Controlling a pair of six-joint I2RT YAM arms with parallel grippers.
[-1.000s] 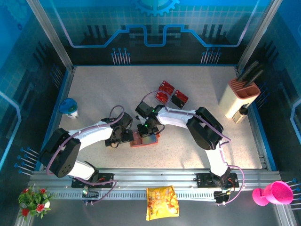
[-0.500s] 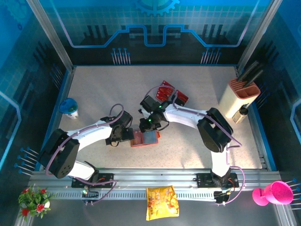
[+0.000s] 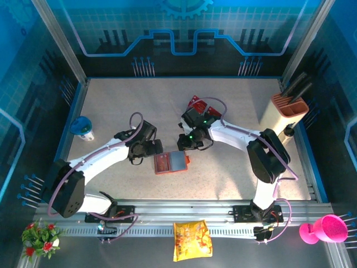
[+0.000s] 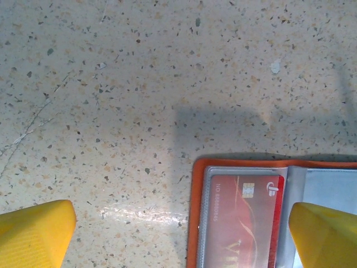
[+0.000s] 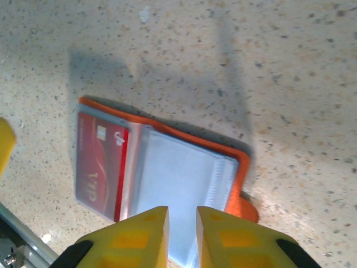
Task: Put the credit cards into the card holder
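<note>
The orange card holder [image 3: 177,161] lies open and flat on the table. One red credit card [image 3: 162,163] sits under the clear pocket of its left half, and the right half is bare grey-blue. In the left wrist view the card [image 4: 245,218] is inside the card holder [image 4: 195,223], and my left gripper [image 4: 178,234] stands wide open over its left edge, holding nothing. My right gripper [image 5: 182,234] hovers above the card holder [image 5: 178,173] and card [image 5: 100,162], jaws a narrow gap apart and empty. From above, the left gripper [image 3: 155,148] and right gripper [image 3: 183,143] are just behind the holder. More red cards [image 3: 194,103] lie behind the right arm, partly hidden.
A blue-lidded cup [image 3: 82,127] stands at the left. A beige block with an orange top [image 3: 286,114] stands at the right edge. A yellow snack bag [image 3: 192,240], a pink cup [image 3: 326,229] and flowers [image 3: 40,235] sit in front of the rail.
My right gripper has lifted off the card holder, drawn back to the right and opened a little. The left gripper has backed away from the holder, staying wide open.
</note>
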